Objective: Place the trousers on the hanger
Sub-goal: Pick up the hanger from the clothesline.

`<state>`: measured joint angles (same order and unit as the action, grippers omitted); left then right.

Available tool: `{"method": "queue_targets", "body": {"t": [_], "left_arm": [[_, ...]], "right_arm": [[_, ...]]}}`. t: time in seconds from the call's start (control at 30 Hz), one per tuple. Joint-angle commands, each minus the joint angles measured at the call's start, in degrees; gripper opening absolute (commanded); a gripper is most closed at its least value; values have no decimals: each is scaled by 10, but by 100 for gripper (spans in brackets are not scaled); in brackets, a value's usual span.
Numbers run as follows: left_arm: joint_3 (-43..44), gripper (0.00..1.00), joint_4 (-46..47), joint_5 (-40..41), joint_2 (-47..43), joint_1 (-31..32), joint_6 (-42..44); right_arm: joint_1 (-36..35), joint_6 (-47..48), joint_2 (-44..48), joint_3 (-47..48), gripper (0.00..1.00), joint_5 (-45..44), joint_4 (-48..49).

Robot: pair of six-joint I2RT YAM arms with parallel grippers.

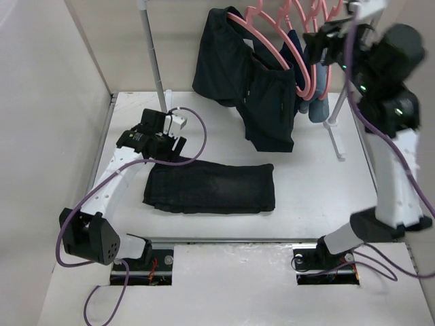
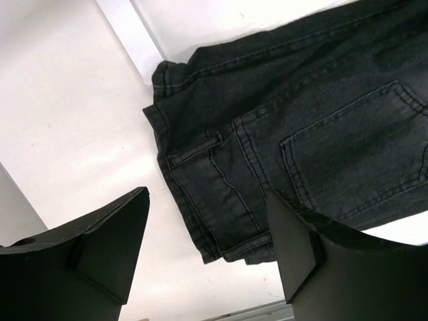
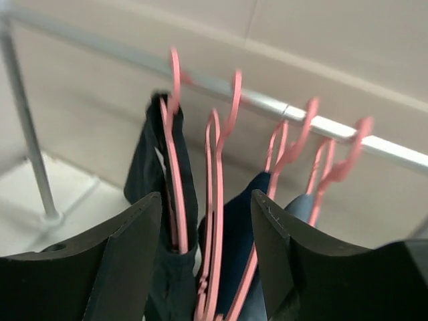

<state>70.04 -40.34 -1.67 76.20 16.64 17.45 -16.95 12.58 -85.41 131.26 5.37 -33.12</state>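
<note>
Top external view: the white table [image 1: 326, 183] fills the floor between side walls, and the trousers [image 1: 211, 188] lie folded flat on it, left of centre. Their long axis runs left to right, parallel to the near edge. My left wrist view shows the waistband end, with belt loops and a back pocket facing up, so the waist points toward the left wall. Bare table lies to their right as far as the rack's foot. A narrower strip lies between them and the left wall, and another along the near edge.

Behind them stands the clothes rack [image 1: 153, 54]. A shorter black garment [image 1: 231, 68] hangs from it, its hem near the trousers' far edge but apart from it. A navy garment [image 3: 234, 227] and a light-blue one [image 1: 317, 109] hang further right.

My left arm reaches forward and low. My left gripper [image 2: 207, 197] hovers over the waistband corner, jaws spread, holding nothing.

My right arm stands tall, bent over at the top. My right gripper [image 3: 207, 197] is up by the rail [image 3: 281, 107], jaws parted and unclamped. A pink hanger [image 3: 219, 200] shows between the fingers; I cannot tell whether they touch it.
</note>
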Motion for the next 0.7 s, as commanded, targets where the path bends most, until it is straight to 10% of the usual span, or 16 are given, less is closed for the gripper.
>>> {"method": "queue_targets", "body": {"t": [0.0, 0.4, 0.67], "left_arm": [[-13, 68, -2, -3, -23, -2, -8], [-32, 68, 3, 4, -39, -2, -8], [-32, 68, 3, 4, -39, -2, -2]], "right_arm": [[30, 19, -74, -7, 60, 73, -6], [43, 14, -140, -26, 52, 73, 4], [38, 9, -126, -73, 0, 83, 34]]}}
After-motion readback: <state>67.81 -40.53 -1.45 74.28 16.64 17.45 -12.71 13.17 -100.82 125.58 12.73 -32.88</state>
